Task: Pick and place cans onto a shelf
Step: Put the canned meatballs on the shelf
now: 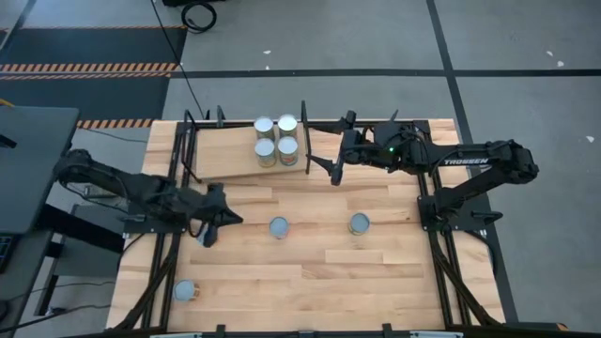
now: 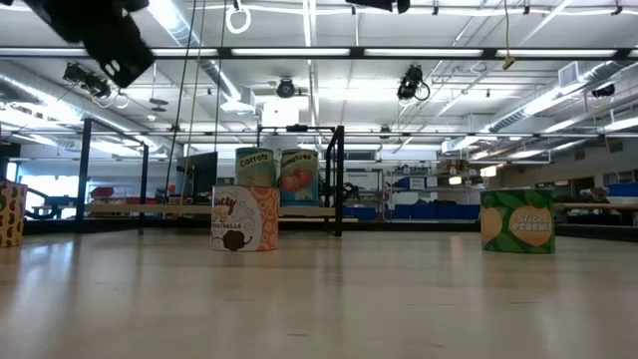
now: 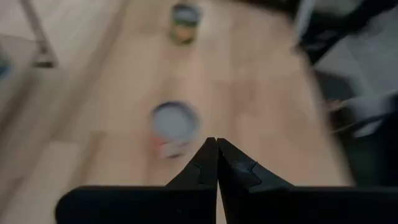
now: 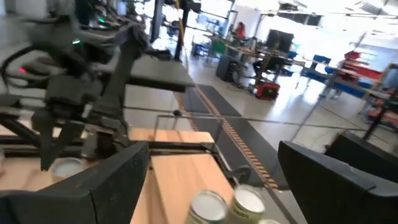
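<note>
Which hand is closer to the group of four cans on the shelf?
The right hand: it is open just beside the four cans, by the shelf divider. The left hand is shut, lower over the table.

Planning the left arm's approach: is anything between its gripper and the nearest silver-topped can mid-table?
No. In the high view only bare wooden tabletop separates the shut left gripper from that silver-topped tin can.
</note>
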